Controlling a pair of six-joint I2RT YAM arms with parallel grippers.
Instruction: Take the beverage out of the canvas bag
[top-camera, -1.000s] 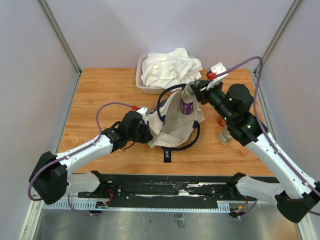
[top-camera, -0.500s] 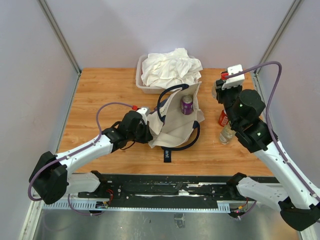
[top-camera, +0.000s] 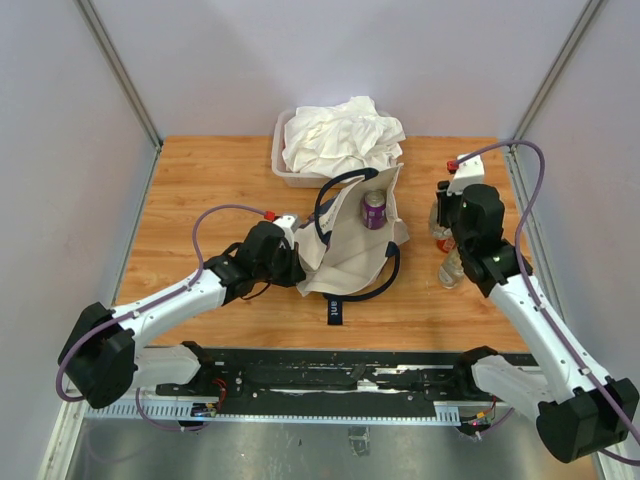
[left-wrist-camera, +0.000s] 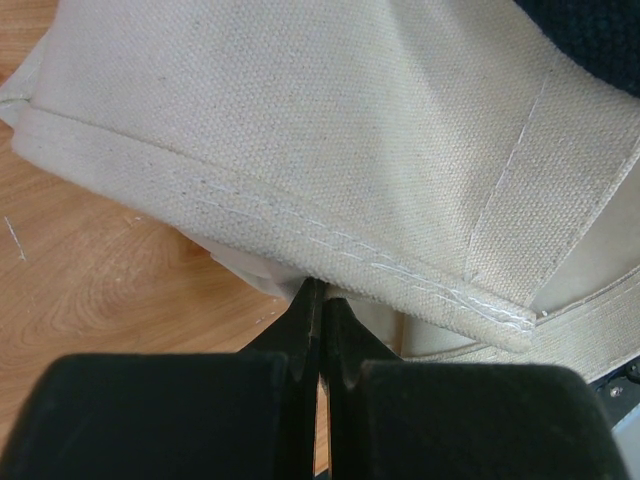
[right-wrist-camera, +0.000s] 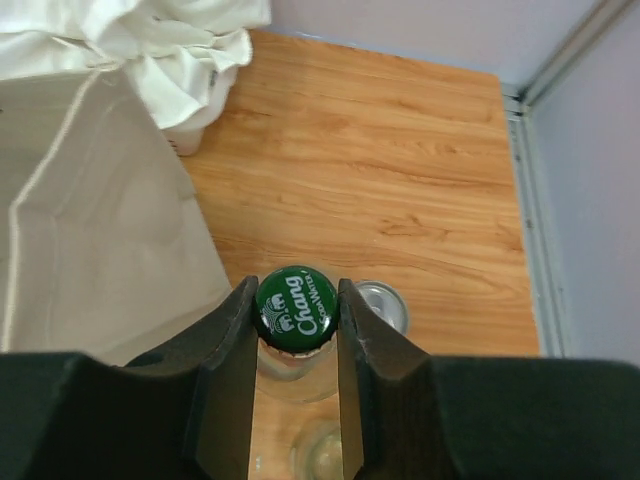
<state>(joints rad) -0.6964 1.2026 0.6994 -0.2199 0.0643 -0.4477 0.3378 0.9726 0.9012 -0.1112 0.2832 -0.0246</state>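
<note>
The cream canvas bag (top-camera: 345, 250) with navy handles lies open mid-table, and a purple can (top-camera: 374, 210) stands in its mouth. My left gripper (top-camera: 299, 260) is shut on the bag's left hem; in the left wrist view its jaws (left-wrist-camera: 318, 292) pinch the canvas bag (left-wrist-camera: 340, 140) just under the stitched edge. My right gripper (top-camera: 440, 213) is to the right of the bag, shut on the neck of a clear glass bottle (right-wrist-camera: 296, 310) with a green Chang cap. The bag's side (right-wrist-camera: 95, 220) shows at the left in the right wrist view.
A red can (top-camera: 443, 240) with a silver top (right-wrist-camera: 384, 305) and a second clear bottle (top-camera: 452, 268) stand by the held bottle near the right table edge. A clear tub (top-camera: 283, 165) of white cloth (top-camera: 340, 135) stands behind the bag.
My right gripper has carried the glass bottle from the bag's mouth to the right and lowered it beside the red can. The left gripper and the bag have not moved.
</note>
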